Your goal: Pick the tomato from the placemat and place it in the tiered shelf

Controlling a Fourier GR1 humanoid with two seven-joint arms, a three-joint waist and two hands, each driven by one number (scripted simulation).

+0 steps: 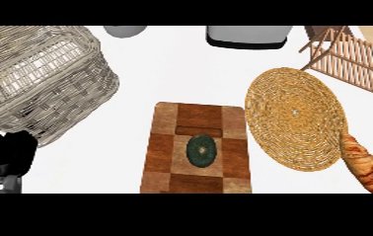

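Left hand [15, 153]: black, at the view's lower left edge, just below the wicker basket; only part of it shows.
Left hand state: cannot tell how far open it is; nothing is seen in its hold.
Right hand: out of view.
Tomato: cannot be located in this view.
Placemat [295, 116]: round, woven of tan straw in concentric rings, lying flat on the white counter [167, 67] at right of centre.
Tiered shelf [342, 57]: light wood slats and rails, upper right corner, just beyond the placemat's far rim and cut off by the view's edge.
Cutting board [164, 166]: rectangular, a checker of pale and red-brown wood, at centre bottom, just left of the placemat; a short dark slot lies near its far end.
Dark green disc [200, 150]: oval in this view, ringed surface, resting on the board just below the slot; what it is cannot be told.
Bread [358, 158]: golden brown, croissant-like, at the right edge; its upper end meets the placemat's lower right rim.
Wicker basket [51, 77]: large, grey-white weave, filling the upper left.
Grey bowl [125, 30]: top edge, partly cut off.
Grey container [244, 35]: black base rim, top centre, partly cut off.
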